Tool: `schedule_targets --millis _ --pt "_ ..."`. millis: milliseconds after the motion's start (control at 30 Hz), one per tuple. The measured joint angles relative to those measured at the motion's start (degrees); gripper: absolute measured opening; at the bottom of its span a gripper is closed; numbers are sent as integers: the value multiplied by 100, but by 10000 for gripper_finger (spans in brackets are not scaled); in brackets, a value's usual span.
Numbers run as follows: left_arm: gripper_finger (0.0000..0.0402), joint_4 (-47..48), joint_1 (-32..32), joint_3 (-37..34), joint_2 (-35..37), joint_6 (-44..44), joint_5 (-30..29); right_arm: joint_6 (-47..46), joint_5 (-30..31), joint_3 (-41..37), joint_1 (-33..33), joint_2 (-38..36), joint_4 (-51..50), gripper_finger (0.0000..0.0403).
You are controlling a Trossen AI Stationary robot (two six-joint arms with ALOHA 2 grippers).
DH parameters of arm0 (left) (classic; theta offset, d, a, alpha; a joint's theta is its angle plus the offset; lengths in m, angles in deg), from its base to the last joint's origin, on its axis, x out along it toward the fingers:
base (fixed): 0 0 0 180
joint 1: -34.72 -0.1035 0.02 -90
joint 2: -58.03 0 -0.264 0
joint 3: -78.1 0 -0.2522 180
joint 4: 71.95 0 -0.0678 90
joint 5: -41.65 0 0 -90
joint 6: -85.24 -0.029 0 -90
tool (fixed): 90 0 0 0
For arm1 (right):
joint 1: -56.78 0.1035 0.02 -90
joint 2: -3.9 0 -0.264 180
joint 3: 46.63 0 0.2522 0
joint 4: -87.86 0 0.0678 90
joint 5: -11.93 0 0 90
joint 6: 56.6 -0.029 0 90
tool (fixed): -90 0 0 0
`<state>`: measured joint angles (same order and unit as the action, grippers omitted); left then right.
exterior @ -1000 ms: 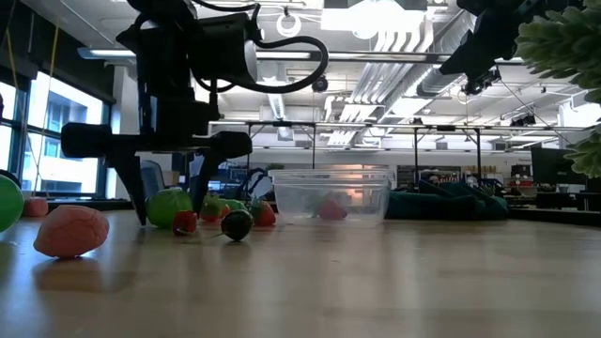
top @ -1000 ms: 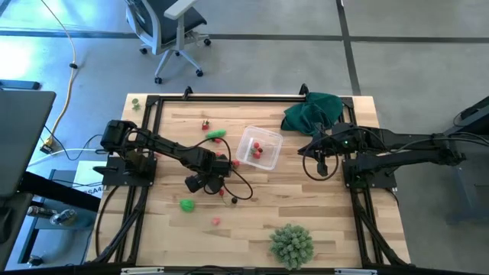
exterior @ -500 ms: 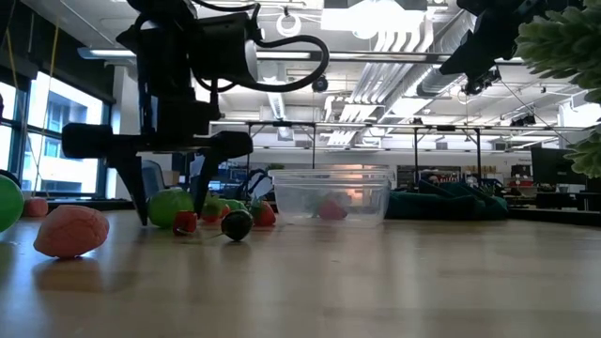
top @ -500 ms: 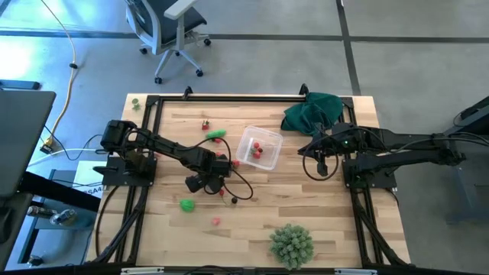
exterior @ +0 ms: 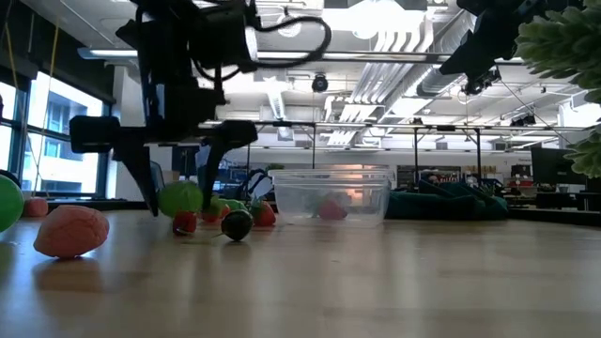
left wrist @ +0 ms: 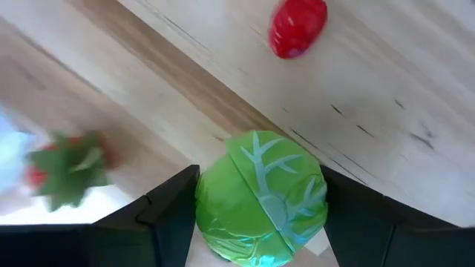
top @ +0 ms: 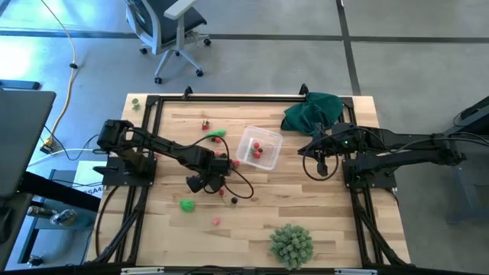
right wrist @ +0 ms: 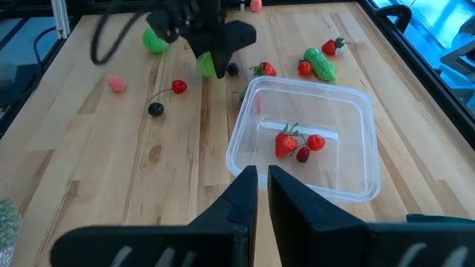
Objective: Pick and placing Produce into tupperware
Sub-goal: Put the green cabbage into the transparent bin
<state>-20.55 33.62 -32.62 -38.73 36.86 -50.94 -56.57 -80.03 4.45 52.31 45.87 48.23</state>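
My left gripper is in the middle of the table, left of the tupperware, and is shut on a round bright green cabbage piece. The piece also shows in the low view and the right wrist view. The clear tupperware holds a strawberry and small red pieces. My right gripper is shut and empty, raised to the right of the tupperware. Cherries, another green ball and a pink piece lie loose on the table. My left gripper pinches the cabbage piece by its two opposite sides between its two fingers. The fingers come from above, pointing down. The piece sits at or just above the tabletop; which of the two, I cannot tell.
A pale green spiky ball stands near the front edge. A dark green cloth lies at the back right. A green cucumber and a red piece lie behind the left gripper. A strawberry lies by the tupperware.
My left gripper has gone slightly up and toward the table's right, toward the tupperware, carrying the green cabbage piece between its fingers.
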Motion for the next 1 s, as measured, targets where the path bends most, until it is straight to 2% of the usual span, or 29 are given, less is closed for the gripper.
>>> schedule_targets --millis 333,433,567,667,833,1000 --pt "239 -465 0 2 886 23 0 0 0 0 1 0 2 24" --pt "238 -847 -2 2 1182 -82 -41 -2 0 0 1 0 2 24" --pt "241 -1505 -10 2 1568 -327 -441 0 0 0 1 0 2 24" --pt "242 -2065 -205 20 1779 -466 -489 -1 0 0 2 0 0 24" --pt "237 -2115 -952 541 1753 -481 165 -2 0 0 0 0 0 24" --pt "237 -2042 -1743 1277 1300 -235 1319 0 0 0 1 2 -6 24"
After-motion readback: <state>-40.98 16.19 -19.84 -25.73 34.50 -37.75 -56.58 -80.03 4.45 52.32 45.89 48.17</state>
